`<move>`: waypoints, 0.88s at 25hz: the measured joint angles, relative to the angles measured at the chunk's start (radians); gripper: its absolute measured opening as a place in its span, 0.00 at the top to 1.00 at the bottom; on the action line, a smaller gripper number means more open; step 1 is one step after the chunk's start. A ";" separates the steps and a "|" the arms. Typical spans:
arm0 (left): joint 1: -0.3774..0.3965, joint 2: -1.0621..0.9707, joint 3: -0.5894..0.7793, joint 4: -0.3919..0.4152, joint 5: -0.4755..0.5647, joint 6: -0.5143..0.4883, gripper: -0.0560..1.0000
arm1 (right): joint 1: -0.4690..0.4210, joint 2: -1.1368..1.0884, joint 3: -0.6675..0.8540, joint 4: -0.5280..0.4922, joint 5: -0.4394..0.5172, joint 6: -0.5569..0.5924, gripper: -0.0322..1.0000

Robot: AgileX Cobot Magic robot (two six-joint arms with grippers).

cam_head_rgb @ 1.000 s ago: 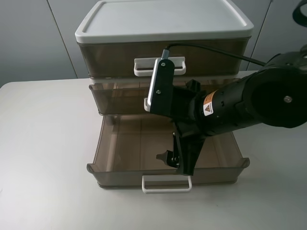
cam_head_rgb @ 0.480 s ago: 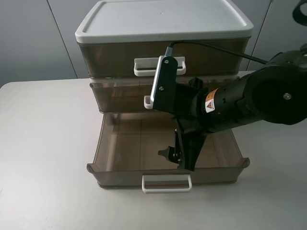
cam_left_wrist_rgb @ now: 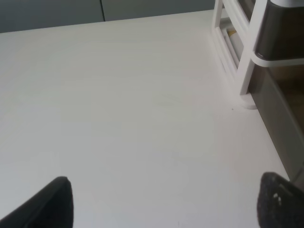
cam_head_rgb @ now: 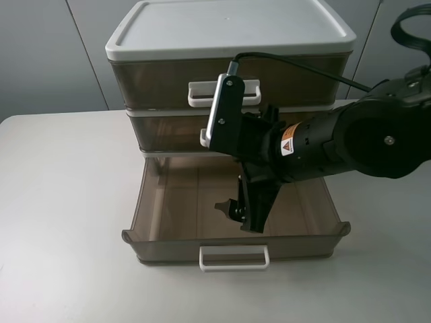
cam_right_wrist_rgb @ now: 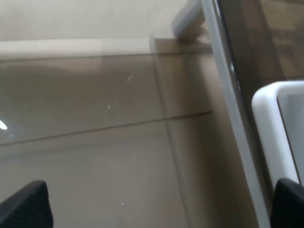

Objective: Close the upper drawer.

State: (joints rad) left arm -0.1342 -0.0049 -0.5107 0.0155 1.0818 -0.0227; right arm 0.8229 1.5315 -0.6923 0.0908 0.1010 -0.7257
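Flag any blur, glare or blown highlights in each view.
Exterior high: sharp and evenly lit, with no harsh glare on the cabinet. Left wrist: the table is bright and nearly washed out, and the left tool shows only as dark, soft tips. Right wrist: the camera is too close, so the white handle is blurred and the brown plastic shows small glints.

A white table (cam_head_rgb: 60, 202) stands before grey wall panels (cam_head_rgb: 47, 54).

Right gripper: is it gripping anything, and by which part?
Nothing held. The right gripper is open over the lowest drawer, gripping no handle; the left gripper is open too.
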 joint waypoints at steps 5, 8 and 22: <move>0.000 0.000 0.000 0.000 0.000 0.000 0.25 | 0.000 0.005 0.000 0.000 0.001 -0.003 0.29; 0.000 0.000 0.000 0.000 0.000 0.000 0.25 | 0.000 -0.014 0.000 0.002 0.014 -0.002 0.29; 0.000 0.000 0.000 0.000 0.000 0.000 0.25 | 0.000 -0.561 0.000 0.166 0.490 0.102 0.29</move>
State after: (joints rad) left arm -0.1342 -0.0049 -0.5107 0.0155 1.0818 -0.0227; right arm 0.8229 0.9705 -0.6923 0.2573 0.5907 -0.6237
